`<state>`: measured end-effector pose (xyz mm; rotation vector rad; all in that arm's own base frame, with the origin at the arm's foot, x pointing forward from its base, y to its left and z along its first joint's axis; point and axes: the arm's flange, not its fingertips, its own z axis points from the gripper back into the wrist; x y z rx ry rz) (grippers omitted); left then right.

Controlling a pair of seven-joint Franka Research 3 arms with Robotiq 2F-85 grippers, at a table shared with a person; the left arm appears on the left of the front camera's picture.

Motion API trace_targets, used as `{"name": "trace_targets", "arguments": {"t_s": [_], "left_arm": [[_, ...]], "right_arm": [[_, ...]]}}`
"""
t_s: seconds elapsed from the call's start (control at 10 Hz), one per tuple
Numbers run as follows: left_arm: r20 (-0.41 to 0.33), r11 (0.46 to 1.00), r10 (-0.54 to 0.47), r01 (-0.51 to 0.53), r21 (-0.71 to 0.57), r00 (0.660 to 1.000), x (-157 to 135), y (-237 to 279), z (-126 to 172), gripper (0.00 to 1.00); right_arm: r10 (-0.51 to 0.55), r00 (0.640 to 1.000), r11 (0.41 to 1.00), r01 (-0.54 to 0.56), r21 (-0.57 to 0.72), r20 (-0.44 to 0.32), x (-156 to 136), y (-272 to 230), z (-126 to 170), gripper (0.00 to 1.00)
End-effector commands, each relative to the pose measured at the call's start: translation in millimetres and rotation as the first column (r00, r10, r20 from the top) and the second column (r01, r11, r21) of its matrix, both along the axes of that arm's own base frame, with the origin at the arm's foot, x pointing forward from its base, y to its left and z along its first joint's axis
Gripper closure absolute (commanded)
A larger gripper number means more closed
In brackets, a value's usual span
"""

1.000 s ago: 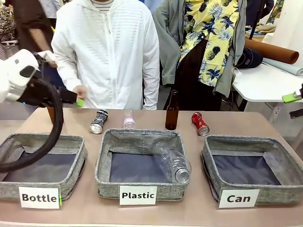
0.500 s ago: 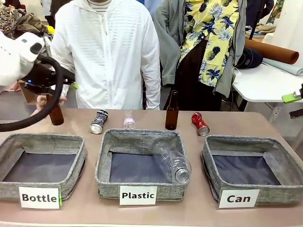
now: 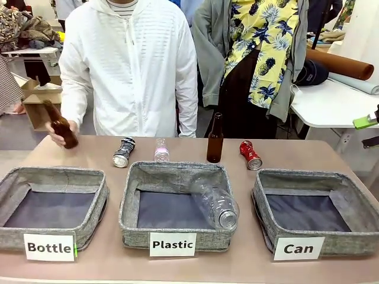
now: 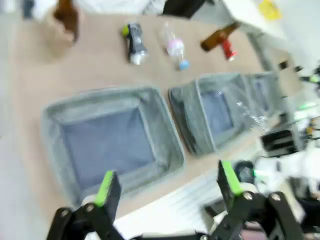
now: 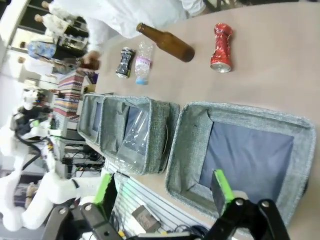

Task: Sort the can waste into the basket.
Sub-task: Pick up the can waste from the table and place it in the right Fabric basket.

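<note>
**Desk:** What do you see, biggest first?

**Me:** I see the tan table (image 3: 243, 263) with three grey bins along its near edge. Their white labels read "Bottle" on the left, "Plastic" in the middle and "Can" on the right. The Can basket (image 3: 349, 239) has nothing in it. The Plastic bin (image 3: 207, 239) holds a clear plastic bottle (image 3: 214, 204) leaning on its right wall. The Bottle bin (image 3: 89, 234) shows only its dark lining.

**Desk:** And the jaws?

**Me:** My left gripper (image 4: 167, 175) hangs above the Bottle bin's near side with its jaws wide apart and nothing between them. My right gripper (image 5: 161, 182) is the same over the Can basket.

**Desk:** And the smaller things?

**Me:** At far left a person's hand (image 3: 56, 135) holds a tilted brown bottle (image 3: 61, 125). A second brown bottle (image 3: 215, 141) stands upright beyond the Plastic bin. The red can (image 3: 250, 155) lies just right of it, on the table beyond the basket's far-left corner. The silver can (image 3: 124, 152) lies farther left, with a small clear bottle (image 3: 161, 150) just right of it. I cannot read its black print.
</note>
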<state>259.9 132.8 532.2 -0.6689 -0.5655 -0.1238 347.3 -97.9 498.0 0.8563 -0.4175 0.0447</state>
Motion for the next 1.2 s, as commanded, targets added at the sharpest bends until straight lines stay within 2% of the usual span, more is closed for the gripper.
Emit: {"name": "trace_targets", "arguments": {"t_s": [0.0,0.1,0.2,0.3,0.4,0.5,0.6,0.8,1.1], "left_arm": [[-0.046,0.995,0.010,-0.015,-0.104,0.999,-14,79,25,0.00],[-0.076,0.978,0.006,-0.022,-0.210,0.997,-14,121,29,0.00],[-0.112,0.935,0.051,-0.087,-0.345,0.992,-13,170,23,0.00],[-0.105,0.881,0.037,-0.082,-0.466,0.994,-18,211,14,0.00],[-0.100,0.792,0.085,-0.129,-0.597,0.991,-25,250,0,0.00],[-0.051,0.699,0.094,-0.102,-0.708,0.994,-40,269,-18,0.00],[-0.046,0.609,0.099,-0.097,-0.787,0.994,-55,292,-43,0.00],[-0.054,0.559,0.125,-0.115,-0.821,0.991,-70,294,-65,0.00],[-0.081,0.556,0.134,-0.142,-0.819,0.988,-60,266,-67,0.00]], "right_arm": [[-0.012,1.000,1.000,0.012,0.002,-0.002,3,2,2,0.00],[-0.012,1.000,1.000,0.012,0.002,-0.002,3,2,2,0.00],[-0.012,1.000,1.000,0.012,0.002,-0.002,3,2,2,0.00],[-0.012,1.000,1.000,0.012,0.002,-0.002,3,2,2,0.00],[-0.012,1.000,1.000,0.012,0.002,-0.002,3,2,2,0.00],[-0.012,1.000,1.000,0.012,0.002,-0.002,3,2,2,0.00],[-0.012,1.000,1.000,0.012,0.002,-0.002,3,2,2,0.00],[-0.012,1.000,1.000,0.012,0.002,-0.002,3,2,2,0.00],[-0.012,1.000,1.000,0.012,0.002,-0.002,3,2,2,0.00]]}}
